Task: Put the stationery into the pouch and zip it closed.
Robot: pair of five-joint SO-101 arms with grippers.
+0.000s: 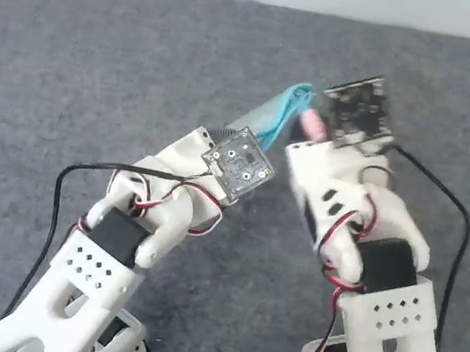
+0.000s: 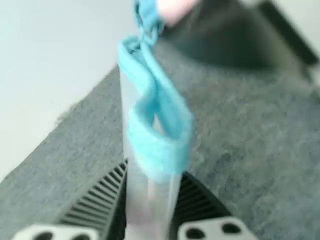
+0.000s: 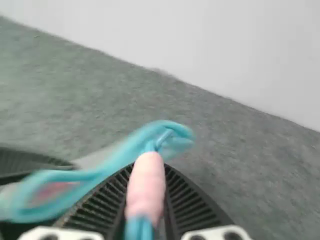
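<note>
One pouch (image 2: 150,150), clear with a blue zip edge, hung in the air above the grey mat (image 1: 73,72), stretched between the two arms. Its blue band looped apart near the left gripper (image 2: 152,185), so the mouth looked partly open there. A reddish shape (image 3: 50,192) showed through the clear side and was likely stationery, though too blurred to name. At the far end of the band sat the pink pull (image 3: 146,185).

The left gripper's jaws were pressed together on the pouch's body. The right gripper (image 3: 146,180) pinched the pull.

The step in hand seemed to be the zipping, with the loading apparently done. The next move would call for the right arm to draw the pull along the band toward the open loop. The left would need to hold firm and keep the pouch taut, since slack film could buckle and jam the slider.
</note>
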